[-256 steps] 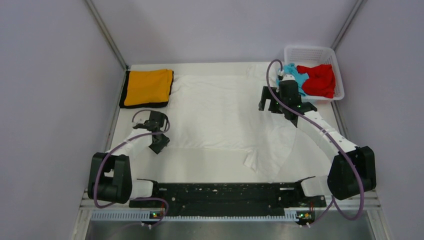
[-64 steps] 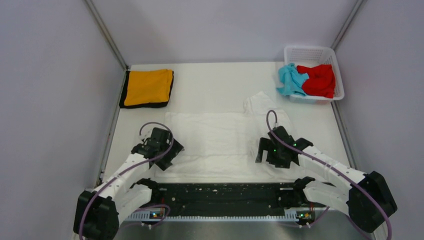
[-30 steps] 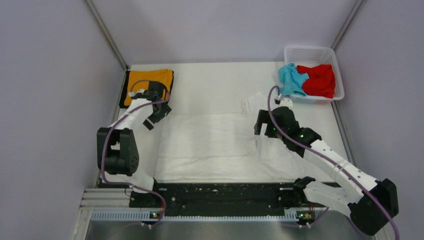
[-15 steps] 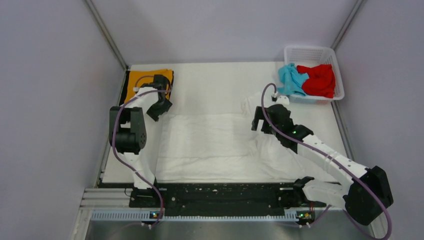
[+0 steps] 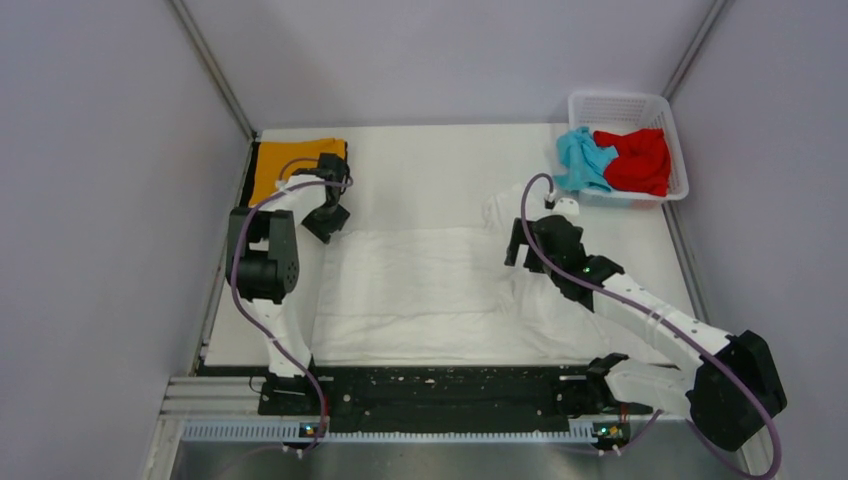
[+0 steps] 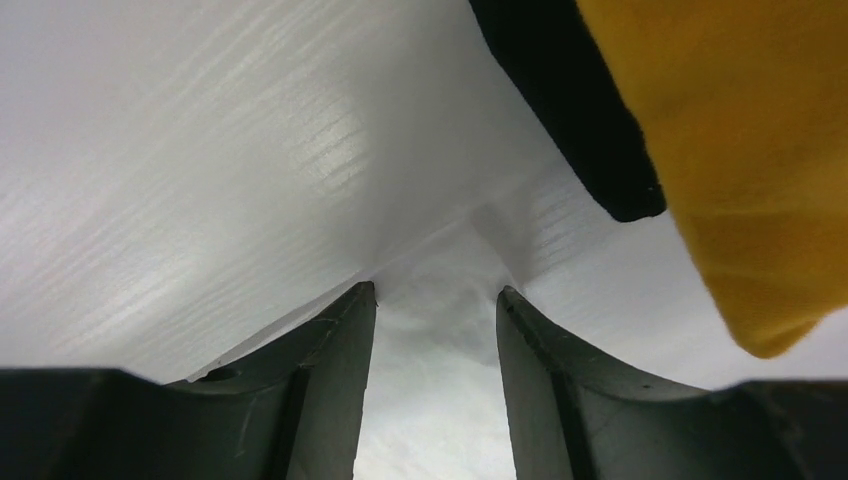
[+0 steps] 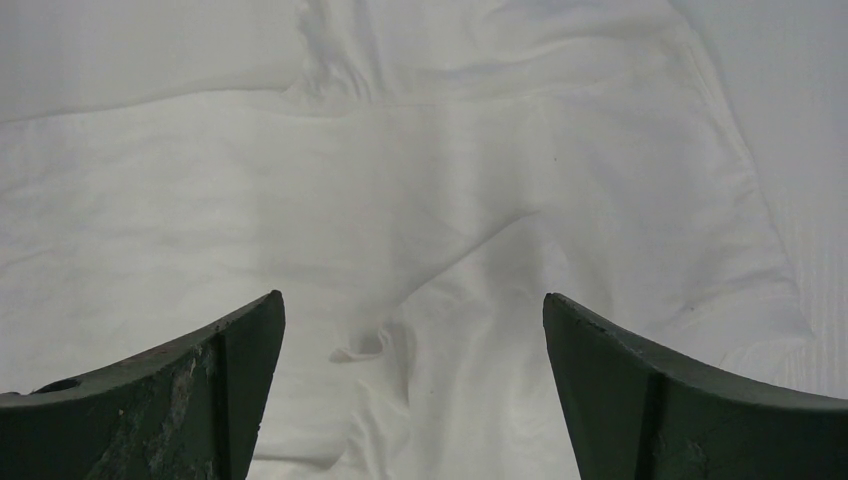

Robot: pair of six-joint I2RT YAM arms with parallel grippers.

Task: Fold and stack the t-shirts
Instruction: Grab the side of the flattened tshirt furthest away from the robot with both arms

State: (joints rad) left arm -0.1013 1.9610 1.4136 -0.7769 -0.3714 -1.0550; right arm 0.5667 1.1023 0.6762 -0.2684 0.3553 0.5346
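White t-shirt (image 5: 420, 285) about to be gripped at its far left corner

The white t-shirt lay across the middle of the surface (image 5: 440, 160), folded into a broad band, with one sleeve rumpled at its right end. The left tool (image 6: 435, 300) was down at the band's far left corner. Its fingers were about half open, with the corner of the white cloth lying between the tips, not yet pinched. Just beside it, at the far left of the surface, lay the orange t-shirt (image 5: 285, 165), folded, with black trim along its edge. Whether it touched the white cloth could not be told. The right tool (image 7: 410, 300) hung above the rumpled right end of the white t-shirt, its fingers set wide. The light blue t-shirt (image 5: 583, 160) and the red t-shirt (image 5: 635, 160) sat bunched in the white basket (image 5: 625, 100) at the far right corner, the blue one spilling over its left rim.
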